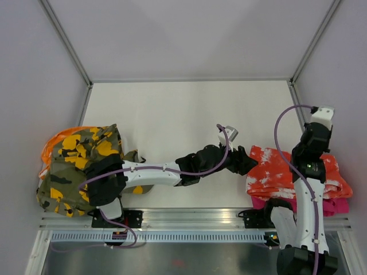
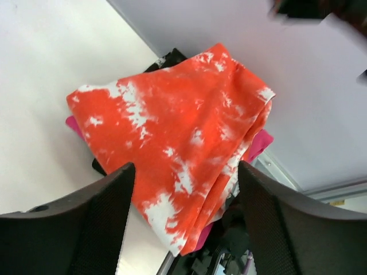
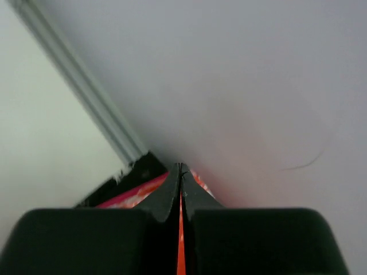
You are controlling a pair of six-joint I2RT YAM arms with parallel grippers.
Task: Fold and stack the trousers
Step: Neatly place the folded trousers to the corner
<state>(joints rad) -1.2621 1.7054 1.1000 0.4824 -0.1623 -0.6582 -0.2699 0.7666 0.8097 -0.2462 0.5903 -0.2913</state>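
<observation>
The orange-red, white-splattered trousers (image 1: 287,172) lie folded on top of magenta pink trousers (image 1: 335,205) at the right edge of the table. My left arm reaches across to them. Its left gripper (image 1: 245,160) stands open at their left edge, and in the left wrist view the left gripper (image 2: 184,172) has its fingers (image 2: 97,217) wide apart with the splattered cloth (image 2: 178,126) beyond them, nothing gripped. My right arm (image 1: 312,149) hangs over the same stack, and the right gripper (image 3: 181,167) is shut, tips touching, with orange cloth showing below it. Camouflage trousers (image 1: 80,166) lie at the left.
An orange cloth (image 1: 54,143) pokes out from under the camouflage pair. Grey walls with metal rails (image 1: 298,69) enclose the white table (image 1: 183,114). The right wall (image 3: 258,86) is close to the right gripper. A metal rail (image 1: 183,220) runs along the near edge.
</observation>
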